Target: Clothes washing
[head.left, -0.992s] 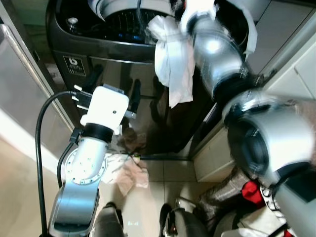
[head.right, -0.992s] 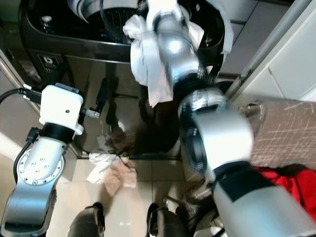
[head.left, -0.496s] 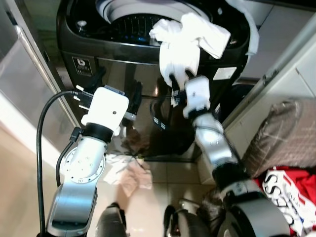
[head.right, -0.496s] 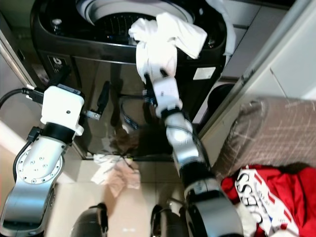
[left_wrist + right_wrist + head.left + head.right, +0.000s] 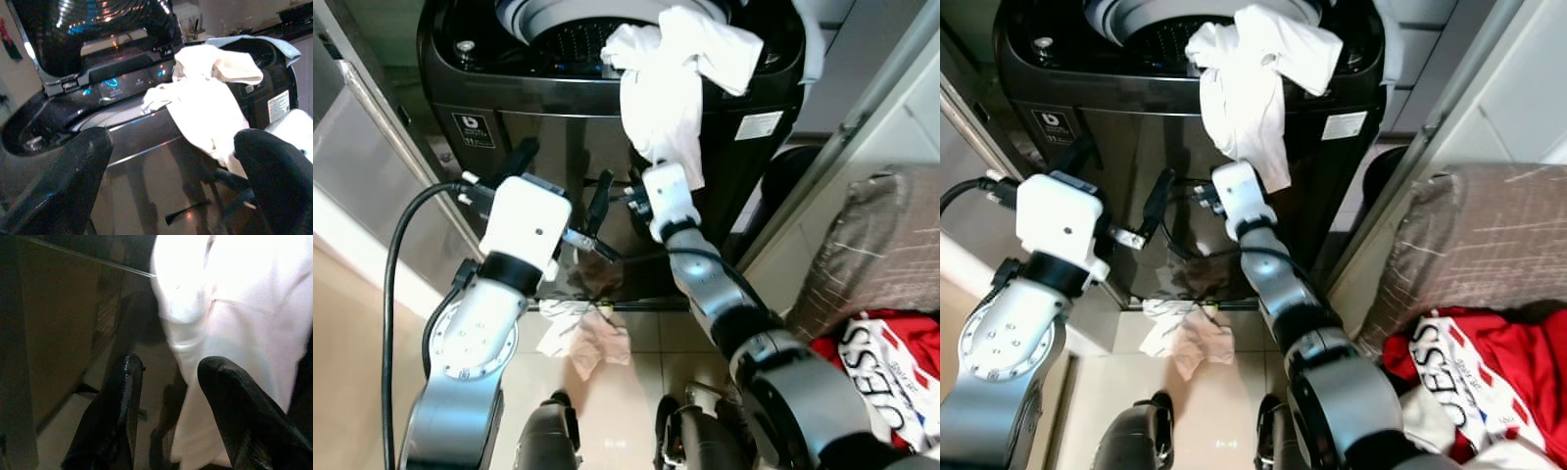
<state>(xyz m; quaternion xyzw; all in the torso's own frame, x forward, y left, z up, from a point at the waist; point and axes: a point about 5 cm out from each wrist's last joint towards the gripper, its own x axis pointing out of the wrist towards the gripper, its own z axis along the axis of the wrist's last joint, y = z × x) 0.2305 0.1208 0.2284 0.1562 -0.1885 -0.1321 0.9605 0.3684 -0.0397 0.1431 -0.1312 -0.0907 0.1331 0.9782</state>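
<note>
White garment (image 5: pixel 671 93) hangs over the washing machine (image 5: pixel 548 108) rim, half outside. Right end effector (image 5: pixel 166 396), fingers apart and empty just below it, should regrip high and push it into the drum.

You have a pale glossy tiled floor (image 5: pixel 636 338) under the grippers. Directly on it stands a dark, shiny top-loading washing machine (image 5: pixel 558 137), straight ahead of both grippers. A crumpled heap of white and pink cloth (image 5: pixel 582 338) lies on the tiles at the machine's foot, below the left gripper. Down beside the right arm, a brown checked cushion-like bundle (image 5: pixel 871 250) and a red garment with black lettering on a white panel (image 5: pixel 886 367) sit low.
</note>
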